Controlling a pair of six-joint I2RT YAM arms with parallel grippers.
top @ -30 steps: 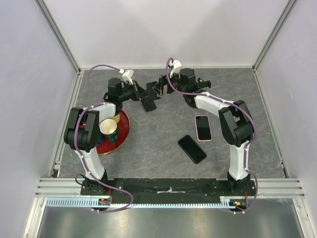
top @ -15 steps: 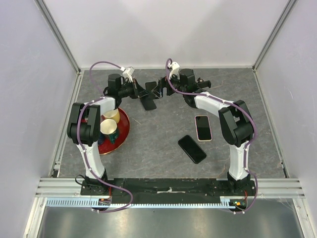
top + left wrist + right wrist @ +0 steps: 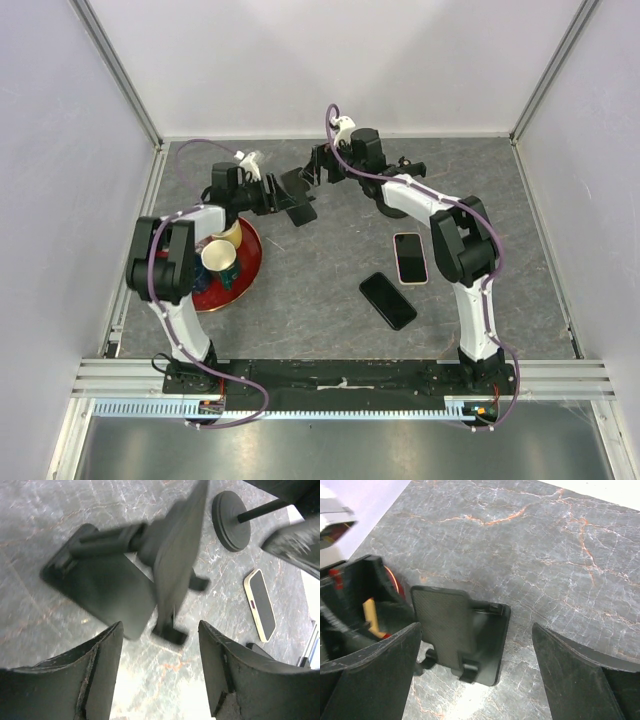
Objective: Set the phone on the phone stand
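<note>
While both arms stretch to the far middle of the table (image 3: 300, 300) with their wrists turned toward each other, the phone stand (image 3: 447, 625) rests on its base between them. The left gripper (image 3: 159, 630) has its fingers spread, the stand just ahead of them and not pinched. The right gripper (image 3: 476, 627) hangs over the stand from the other side, its fingers wide apart and empty. A pink-cased phone (image 3: 409, 257) and a black phone (image 3: 387, 300) lie flat near each other, well apart from the stand. A second ago the left fingers were clamped on the stand; they have since let go, and the right wrist has shifted farther left.
</note>
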